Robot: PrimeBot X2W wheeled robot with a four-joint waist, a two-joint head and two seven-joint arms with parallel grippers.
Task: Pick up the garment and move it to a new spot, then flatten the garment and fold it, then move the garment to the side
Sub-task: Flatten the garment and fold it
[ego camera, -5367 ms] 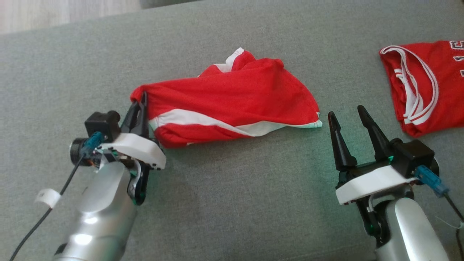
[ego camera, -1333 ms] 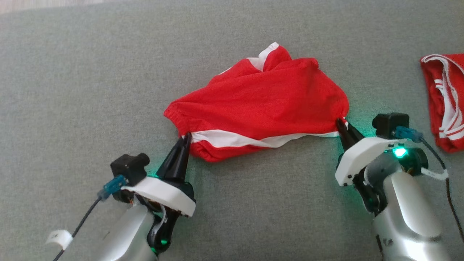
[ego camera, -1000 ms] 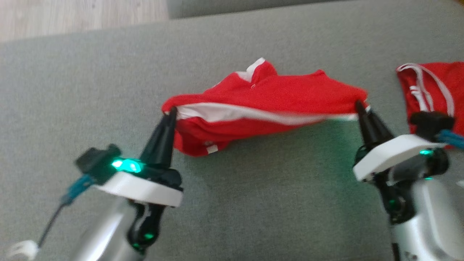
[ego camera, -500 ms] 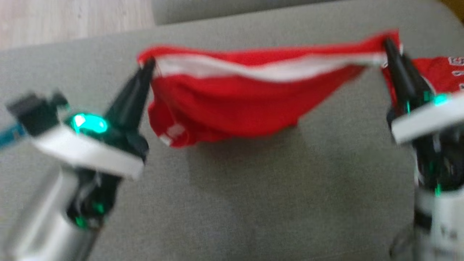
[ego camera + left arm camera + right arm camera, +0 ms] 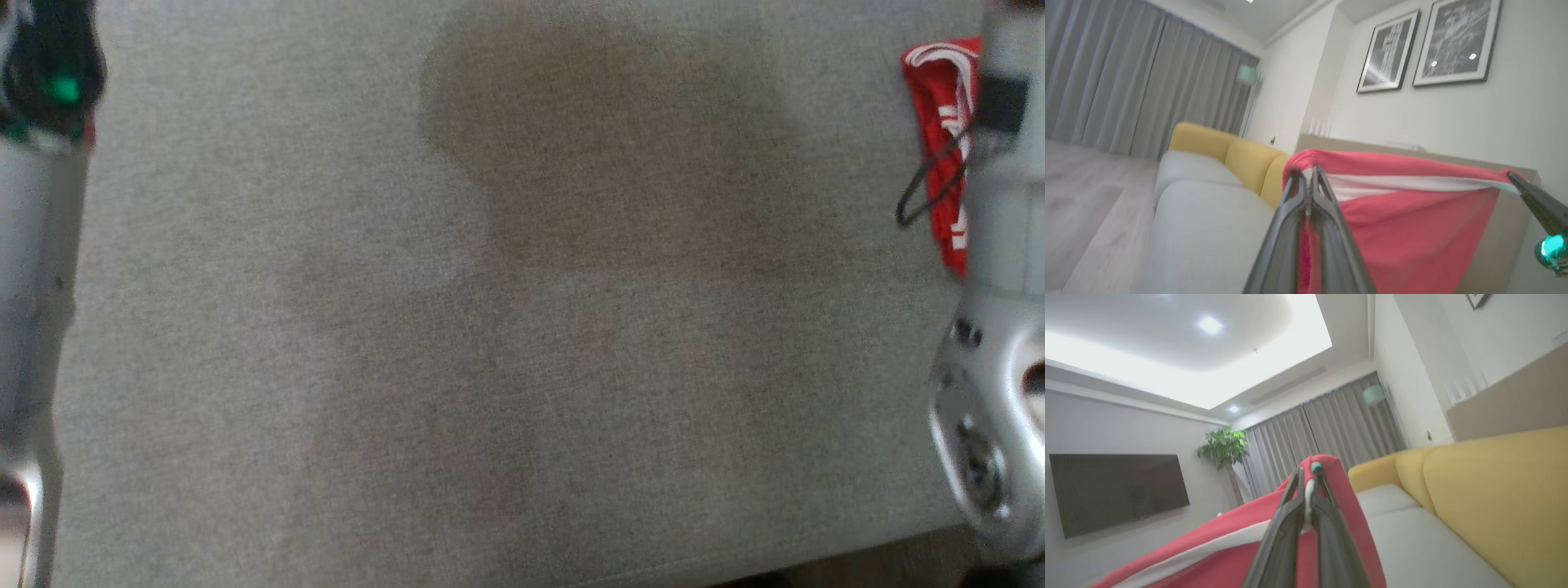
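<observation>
The left gripper (image 5: 1308, 179) and right gripper (image 5: 1306, 477) each pinch tight on 1 top corner of the red garment (image 5: 1412, 228). It hangs stretched between them, clear of the grey sofa (image 5: 490, 343). Another red jersey (image 5: 939, 122) lies upper right.

- Grey cushion (image 5: 326, 204) spreads before you, with a dark shadow (image 5: 604, 147) upper middle.
- Your left forearm (image 5: 37, 269) lines the left edge, a green light (image 5: 64, 88) near its top.
- Your right forearm (image 5: 1000, 245) partly covers a red-and-white cloth (image 5: 931, 98).
</observation>
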